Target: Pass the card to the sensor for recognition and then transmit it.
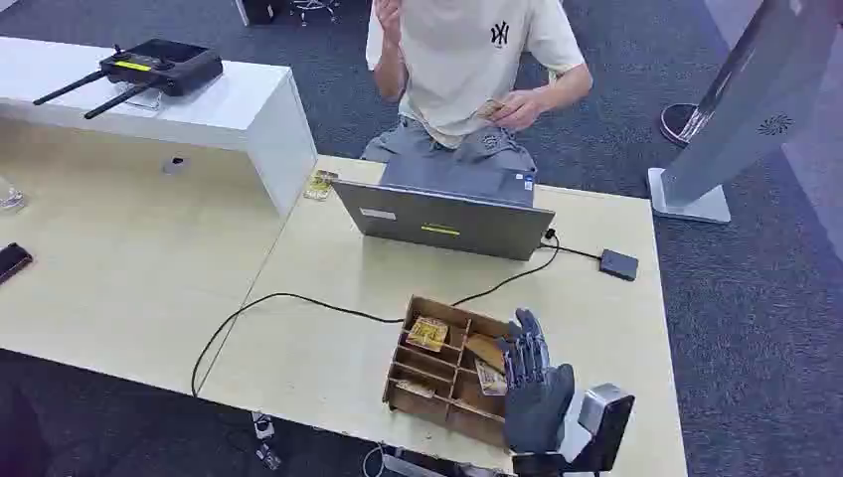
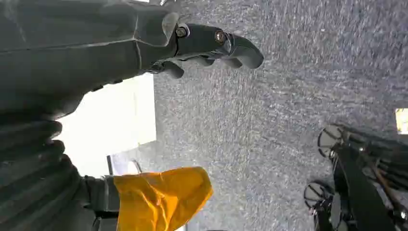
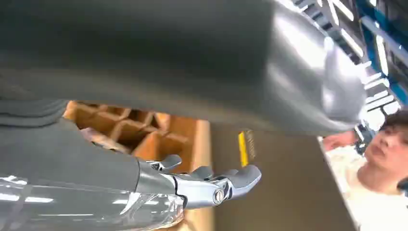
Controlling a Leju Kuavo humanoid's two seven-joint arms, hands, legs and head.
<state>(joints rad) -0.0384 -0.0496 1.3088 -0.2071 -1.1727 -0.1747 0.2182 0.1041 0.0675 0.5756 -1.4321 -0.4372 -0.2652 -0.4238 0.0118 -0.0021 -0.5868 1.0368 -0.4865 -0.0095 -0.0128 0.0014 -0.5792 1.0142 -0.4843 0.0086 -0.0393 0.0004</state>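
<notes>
**Reaching for a card**

The table (image 1: 129, 288) carried a laptop (image 1: 447, 224), a box (image 1: 422, 373) and a sensor (image 1: 618, 264). The right hand (image 1: 532, 383) hovered empty, fingers apart, over the box's cards (image 1: 427, 333), likely to pick one. The left hand (image 2: 211, 45) hung empty, fingers loosely curled.

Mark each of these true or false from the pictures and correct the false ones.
1. The right hand is at the wooden divided box. True.
2. The laptop is closed flat. False: it stands open, its back to the robot.
3. The seated person holds something at the chest. True.
4. The small black device lies inside the box. False: it lies on the table, beside the laptop.
</notes>
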